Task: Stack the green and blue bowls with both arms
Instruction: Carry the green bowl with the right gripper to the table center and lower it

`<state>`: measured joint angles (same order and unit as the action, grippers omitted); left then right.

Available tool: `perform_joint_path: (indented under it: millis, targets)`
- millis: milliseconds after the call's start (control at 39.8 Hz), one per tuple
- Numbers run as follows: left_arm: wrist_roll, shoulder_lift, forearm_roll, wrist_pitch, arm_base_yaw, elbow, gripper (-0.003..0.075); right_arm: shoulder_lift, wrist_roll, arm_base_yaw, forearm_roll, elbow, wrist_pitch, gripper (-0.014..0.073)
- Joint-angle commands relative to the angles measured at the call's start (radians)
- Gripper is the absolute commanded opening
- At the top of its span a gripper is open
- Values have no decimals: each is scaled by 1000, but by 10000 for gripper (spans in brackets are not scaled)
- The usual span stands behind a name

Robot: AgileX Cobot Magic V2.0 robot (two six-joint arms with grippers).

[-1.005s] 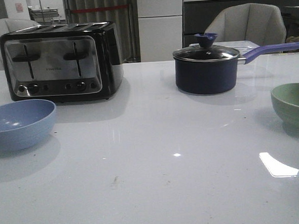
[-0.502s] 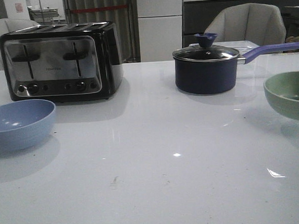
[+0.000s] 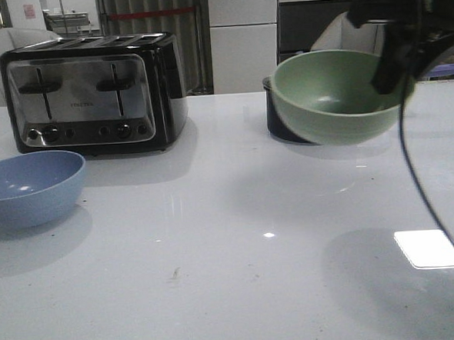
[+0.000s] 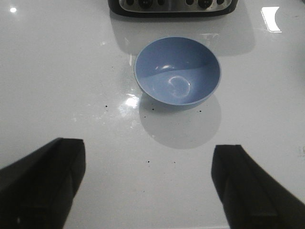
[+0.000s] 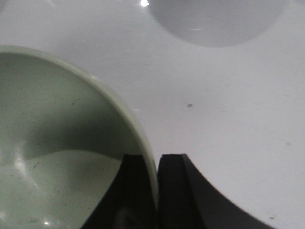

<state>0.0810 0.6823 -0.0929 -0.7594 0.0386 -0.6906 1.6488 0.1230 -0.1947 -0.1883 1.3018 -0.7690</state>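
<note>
Right gripper (image 5: 157,191) pinches matte green bowl (image 3: 334,98) rim, round deep bowl lifted over glossy white table (image 3: 233,277). Left gripper (image 4: 152,186) spread wide above blue bowl (image 4: 177,71), resting near toaster (image 3: 91,93).

Green bowl (image 3: 334,98) now airborne, further left.

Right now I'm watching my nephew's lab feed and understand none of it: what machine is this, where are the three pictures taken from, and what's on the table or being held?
It is a two-armed robot. One camera looks forward over the glossy white table; the other two ride on the wrists. The right gripper pinches the rim of the pale sage green round bowl, lifted off the table. The left gripper hangs open above the light dusty blue round bowl resting on the table. Behind stand a black and silver four-slot toaster and a dark navy saucepan, mostly hidden.
</note>
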Motion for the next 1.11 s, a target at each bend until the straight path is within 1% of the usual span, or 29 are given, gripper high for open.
perform_joint_path:
  millis: [0,151,276,452,653,728,804,854,929,979,1080]
  targets:
    - [-7,6,-12,73,9,-33,601,-23,11,-93,-7,56,19,120]
    - [-7,6,-12,73,9,-33,601,69,11,-203,7,132,-49,120]
    - [-7,6,-12,73,9,-33,601,153,11,-253,8,188,-107,120]
    - [-7,6,-12,73,9,-33,601,240,11,-266,8,212,-120,120]
    - [-7,6,-12,73,9,-33,601,271,11,-266,15,212,-110,128]
    - [-7,6,-12,73,9,-33,601,271,11,-266,18,212,-108,180]
    - [-7,6,-12,73,9,-33,601,271,11,-266,20,212,-111,281]
    - [-7,6,-12,73,9,-33,601,271,11,-266,22,212,-111,367]
    - [-7,6,-12,73,9,-33,601,271,11,-266,22,212,-104,437]
    - [-7,6,-12,73,9,-33,601,271,11,-266,22,212,-97,450]
    - [-7,6,-12,73,9,-33,601,261,11,-265,22,212,-87,447]
